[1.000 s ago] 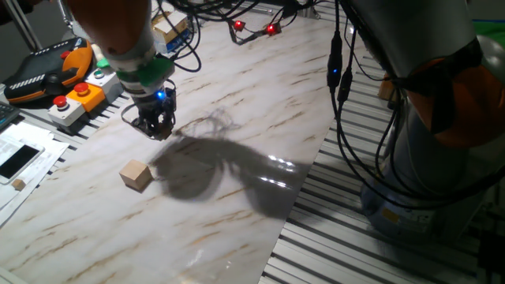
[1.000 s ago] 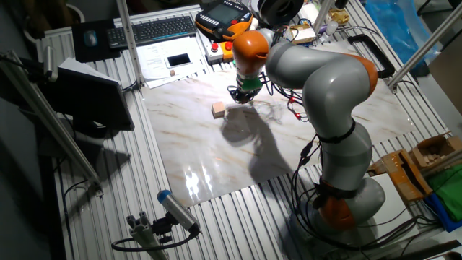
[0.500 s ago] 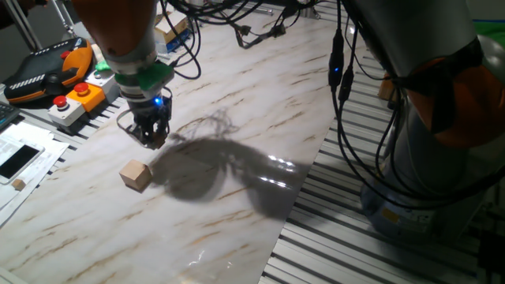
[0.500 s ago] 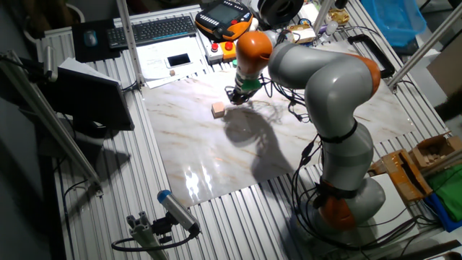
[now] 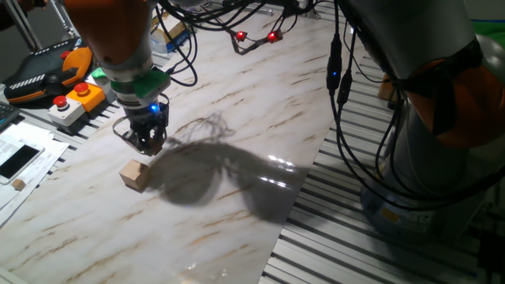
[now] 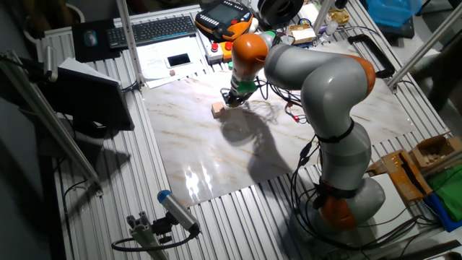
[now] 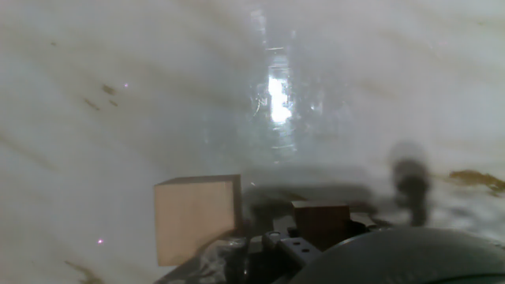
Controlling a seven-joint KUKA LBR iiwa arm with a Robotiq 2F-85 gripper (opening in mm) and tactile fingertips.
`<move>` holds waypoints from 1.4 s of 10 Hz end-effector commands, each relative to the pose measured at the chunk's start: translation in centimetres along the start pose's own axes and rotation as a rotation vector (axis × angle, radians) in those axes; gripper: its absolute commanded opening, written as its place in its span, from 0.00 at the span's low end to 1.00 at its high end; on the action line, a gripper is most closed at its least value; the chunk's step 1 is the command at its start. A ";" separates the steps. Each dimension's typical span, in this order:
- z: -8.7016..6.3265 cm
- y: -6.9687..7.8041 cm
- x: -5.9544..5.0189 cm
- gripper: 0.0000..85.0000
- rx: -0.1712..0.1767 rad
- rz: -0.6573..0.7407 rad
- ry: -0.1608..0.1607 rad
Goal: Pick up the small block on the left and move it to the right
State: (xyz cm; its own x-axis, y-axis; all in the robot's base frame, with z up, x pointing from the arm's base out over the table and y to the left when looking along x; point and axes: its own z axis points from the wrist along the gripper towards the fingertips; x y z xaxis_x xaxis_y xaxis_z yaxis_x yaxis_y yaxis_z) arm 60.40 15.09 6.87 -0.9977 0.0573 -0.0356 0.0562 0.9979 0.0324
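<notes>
One gripper (image 5: pixel 147 143) hovers low just beside larger tan cube (image 5: pixel 136 174), finger opening unclear, small dark brown block held, likely lining up to set it down.

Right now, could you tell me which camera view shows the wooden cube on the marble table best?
The hand view shows the wooden cube best: it looms large with two plain faces lit. One fixed view shows it smaller but unobstructed, just beside the gripper. The other fixed view shows only a tiny tan speck.
</notes>
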 end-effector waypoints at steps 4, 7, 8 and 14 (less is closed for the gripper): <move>0.7 0.5 0.0 0.01 -0.001 -0.006 -0.003; 1.4 0.9 0.0 0.12 0.016 -0.013 -0.016; 1.6 0.9 0.0 0.22 0.017 -0.009 -0.022; 2.0 1.0 -0.1 0.54 -0.002 0.018 -0.043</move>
State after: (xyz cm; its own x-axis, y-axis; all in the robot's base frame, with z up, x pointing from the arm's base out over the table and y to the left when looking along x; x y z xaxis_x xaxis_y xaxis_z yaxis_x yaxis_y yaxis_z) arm 60.66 16.15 4.94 -0.9940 0.0769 -0.0778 0.0743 0.9966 0.0353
